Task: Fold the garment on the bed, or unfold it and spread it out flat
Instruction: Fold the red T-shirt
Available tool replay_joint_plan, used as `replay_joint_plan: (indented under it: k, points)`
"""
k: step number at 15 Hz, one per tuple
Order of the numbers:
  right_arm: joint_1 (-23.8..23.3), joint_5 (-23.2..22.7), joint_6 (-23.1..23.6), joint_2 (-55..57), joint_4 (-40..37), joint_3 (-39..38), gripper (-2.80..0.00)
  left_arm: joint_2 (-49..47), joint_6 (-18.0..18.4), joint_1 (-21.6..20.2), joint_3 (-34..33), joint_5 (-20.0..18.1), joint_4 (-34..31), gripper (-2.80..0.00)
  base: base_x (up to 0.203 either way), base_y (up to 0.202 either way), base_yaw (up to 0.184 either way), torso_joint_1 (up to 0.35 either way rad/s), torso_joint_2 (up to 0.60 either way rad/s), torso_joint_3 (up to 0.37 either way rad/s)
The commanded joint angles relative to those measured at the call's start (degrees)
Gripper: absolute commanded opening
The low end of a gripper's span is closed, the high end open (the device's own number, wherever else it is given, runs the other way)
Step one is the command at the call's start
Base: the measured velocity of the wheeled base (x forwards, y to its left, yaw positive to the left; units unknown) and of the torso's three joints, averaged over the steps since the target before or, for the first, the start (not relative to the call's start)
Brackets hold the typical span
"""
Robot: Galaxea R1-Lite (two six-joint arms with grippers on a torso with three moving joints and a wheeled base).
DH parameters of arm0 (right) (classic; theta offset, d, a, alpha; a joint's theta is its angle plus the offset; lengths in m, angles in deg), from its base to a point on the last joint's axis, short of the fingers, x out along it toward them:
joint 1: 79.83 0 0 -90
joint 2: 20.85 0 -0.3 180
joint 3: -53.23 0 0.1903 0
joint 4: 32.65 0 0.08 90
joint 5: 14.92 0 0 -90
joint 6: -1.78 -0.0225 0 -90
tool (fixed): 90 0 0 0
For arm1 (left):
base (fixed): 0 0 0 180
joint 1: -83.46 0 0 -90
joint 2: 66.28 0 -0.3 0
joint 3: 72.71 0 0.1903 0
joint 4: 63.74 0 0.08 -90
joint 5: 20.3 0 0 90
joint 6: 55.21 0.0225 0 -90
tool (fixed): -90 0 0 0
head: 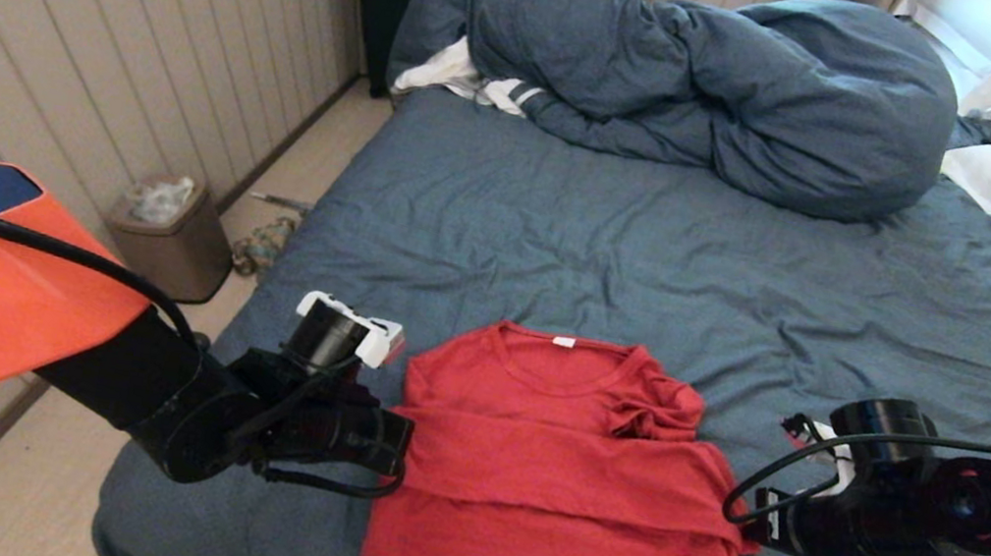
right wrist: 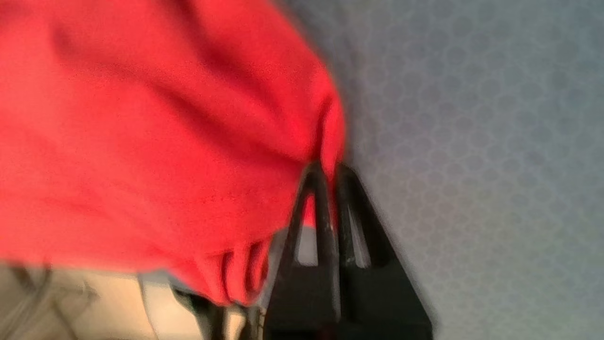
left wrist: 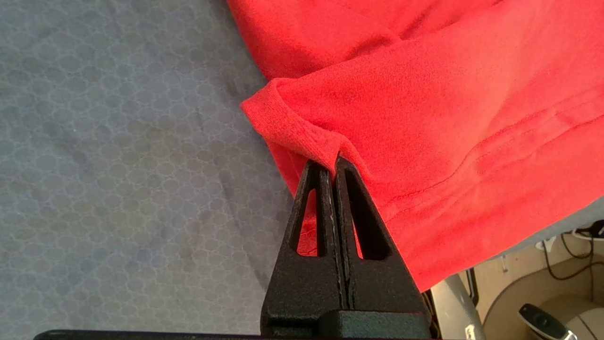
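garment (head: 560, 467) soft, limp, light | folded edge pinched at both sides: left gripper (left wrist: 334, 163) clamped on it, right gripper (right wrist: 330, 170) likewise | best held at edges

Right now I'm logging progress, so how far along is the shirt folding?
Done: the red T-shirt lies on the bed as a rough rectangle, sides tucked in, lower part doubled up in a band. In hand: the left gripper is shut on the left fold edge, and the right gripper on the right edge. Left: likely one more fold toward the collar, where the right shoulder looks bunched.
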Motion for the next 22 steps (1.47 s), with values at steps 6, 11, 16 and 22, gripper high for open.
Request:
replay_joint_plan:
  k: [6, 11, 16, 22]
  points:
    - [0.1, -0.1, -0.6, -6.9, -0.4, -0.9, -2.8, 3.9, -0.2, 0.0, -0.2, 0.1, -0.4, -2.8, 0.0, 0.0, 0.0, 0.0, 0.0, 0.0]
    - [0.8, -0.2, -0.7, -10.7, -0.7, 2.3, -2.8, 5.3, 0.0, -1.0, 1.9, 0.1, -0.3, -2.8, 0.0, 0.0, 0.0, 0.0, 0.0, 0.0]
    - [1.4, -0.2, -2.0, -8.3, -0.9, 8.1, -2.8, 3.8, 0.1, -2.6, 6.6, 0.1, -0.6, -2.8, 0.0, 0.0, 0.0, 0.0, 0.0, 0.0]
    - [4.1, 0.0, -4.7, -2.7, -1.5, 16.9, -2.8, 1.3, 0.2, -5.0, 11.2, -0.6, -0.1, -2.8, 0.0, 0.0, 0.0, 0.0, 0.0, 0.0]
